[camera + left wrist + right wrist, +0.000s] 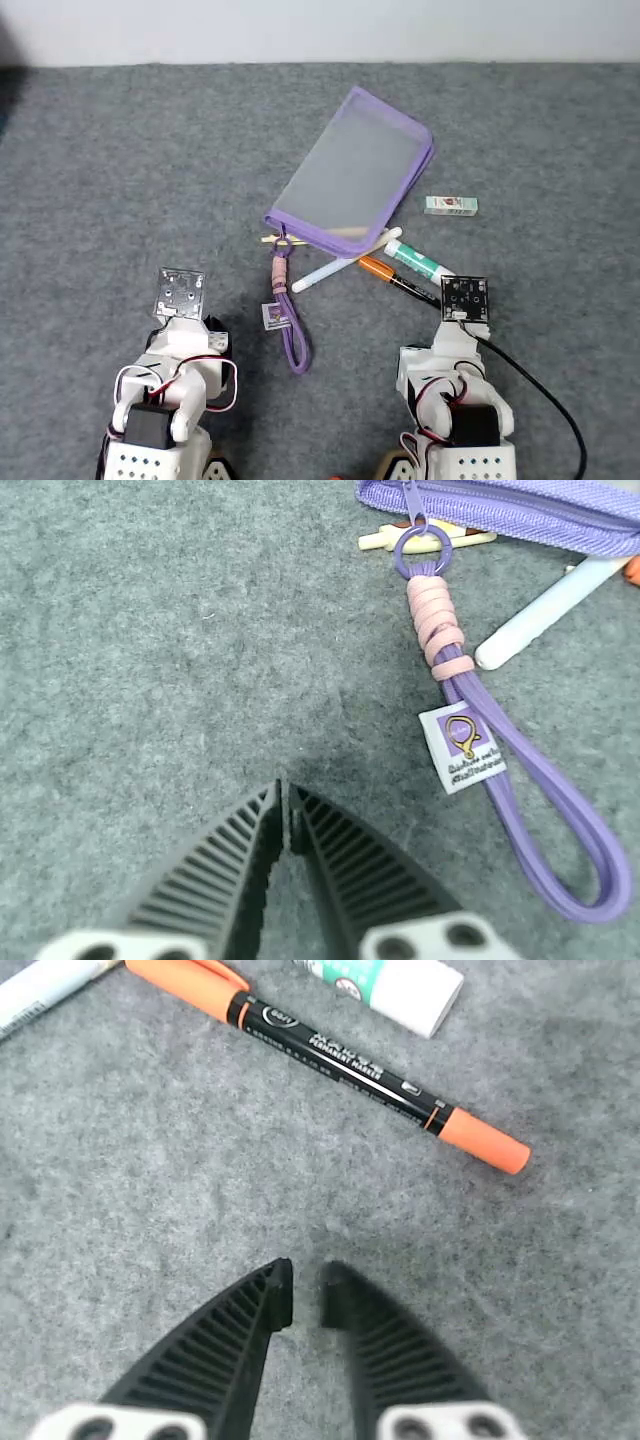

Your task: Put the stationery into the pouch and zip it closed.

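A flat purple fabric pouch with a translucent grey panel (350,175) lies tilted on the grey felt-like table cover (120,150), in the middle of the table beyond both arms. From its zip pull a purple cord wrist strap (530,810) (bound in pink near the ring, with a small white tag) trails back between the arms. A cream stick (385,540) pokes out from under the pouch's near corner.

A white pen (335,265), an orange-and-black permanent marker (330,1050) and a green-and-white tube (415,260) lie fanned out at the pouch's near edge, outside it. A small green-and-white box (451,205) lies apart, to the right of the pouch.

The left gripper (285,795) hangs over bare cover beside the strap, tips pressed together, empty. The right gripper (305,1295) hangs just short of the marker, tips narrowly parted, holding nothing.
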Robot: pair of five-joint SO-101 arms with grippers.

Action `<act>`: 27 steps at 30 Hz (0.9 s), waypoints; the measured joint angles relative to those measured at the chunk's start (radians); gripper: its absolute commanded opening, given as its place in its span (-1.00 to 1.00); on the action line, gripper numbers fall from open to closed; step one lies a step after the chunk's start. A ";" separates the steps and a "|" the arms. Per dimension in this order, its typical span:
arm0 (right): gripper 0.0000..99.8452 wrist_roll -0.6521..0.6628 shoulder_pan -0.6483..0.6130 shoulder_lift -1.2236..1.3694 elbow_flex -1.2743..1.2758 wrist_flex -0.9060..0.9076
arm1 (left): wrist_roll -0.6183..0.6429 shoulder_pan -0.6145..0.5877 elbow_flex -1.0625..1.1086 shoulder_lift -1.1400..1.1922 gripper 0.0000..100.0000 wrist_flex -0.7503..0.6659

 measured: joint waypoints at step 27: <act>-0.98 -0.038 -0.110 0.212 -0.526 -0.193 | 0.000 0.000 0.000 0.000 -0.97 0.000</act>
